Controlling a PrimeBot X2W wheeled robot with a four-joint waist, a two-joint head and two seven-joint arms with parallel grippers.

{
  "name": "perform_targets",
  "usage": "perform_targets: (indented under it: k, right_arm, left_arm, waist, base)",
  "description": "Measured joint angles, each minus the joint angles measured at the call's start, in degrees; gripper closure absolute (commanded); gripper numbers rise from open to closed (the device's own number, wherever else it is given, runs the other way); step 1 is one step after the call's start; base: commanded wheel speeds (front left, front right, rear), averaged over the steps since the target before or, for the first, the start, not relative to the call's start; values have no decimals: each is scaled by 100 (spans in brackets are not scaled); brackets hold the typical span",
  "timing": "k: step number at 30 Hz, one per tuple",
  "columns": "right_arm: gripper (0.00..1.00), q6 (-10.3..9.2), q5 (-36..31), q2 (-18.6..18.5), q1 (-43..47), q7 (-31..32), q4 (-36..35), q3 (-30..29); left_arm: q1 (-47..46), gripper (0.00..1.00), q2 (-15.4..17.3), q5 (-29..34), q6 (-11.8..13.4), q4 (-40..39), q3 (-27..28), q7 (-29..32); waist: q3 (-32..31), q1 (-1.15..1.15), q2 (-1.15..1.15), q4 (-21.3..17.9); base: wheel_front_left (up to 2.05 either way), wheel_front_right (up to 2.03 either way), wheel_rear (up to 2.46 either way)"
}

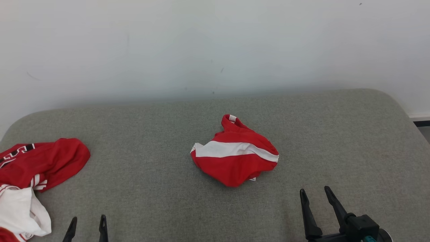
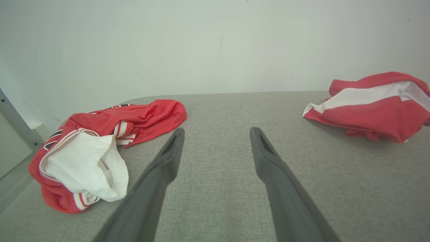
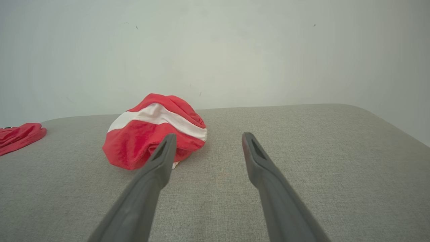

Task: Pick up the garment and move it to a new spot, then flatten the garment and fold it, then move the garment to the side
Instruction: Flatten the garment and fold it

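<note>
1. Midway across the grey padded surface (image 1: 151, 201) lies the garment (image 1: 235, 158), a crumpled heap of red cloth with one broad white band across it. A small loop of fabric stands up on the heap's far side.
2. Left pincer (image 1: 88, 218): by the surface's near edge, toward its left end. Both dark fingers are spread wide with nothing held, and bare grey fabric shows in the gap in the left wrist view.
3. Right pincer (image 1: 314, 190): by the surface's near edge, toward its right end. It is also wide apart and empty. In the head view its tips stand clear of the garment.
4. Red and white pile (image 1: 40, 164): a second heap of clothing at the surface's left end, red with a white piece and some black lettering.
5. White wall (image 1: 215, 43): rises behind the surface's far edge, with a few faint marks.
</note>
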Motion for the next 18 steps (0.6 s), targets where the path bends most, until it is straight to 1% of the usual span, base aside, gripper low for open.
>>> perform_targets:
  k: [14, 18]
  right_arm:
    - [0, 0, 1, 0, -2, 0, 49, -3]
    - [0, 0, 2, 0, -3, 0, 60, -4]
  left_arm:
    - [1, 0, 2, -107, 11, 70, -26, -1]
    - [4, 0, 2, -120, 51, 76, -35, -8]
  waist:
    - [10, 0, 0, 10]
    - [19, 0, 0, 12]
  base:
    - [0, 0, 0]
    - [0, 0, 0]
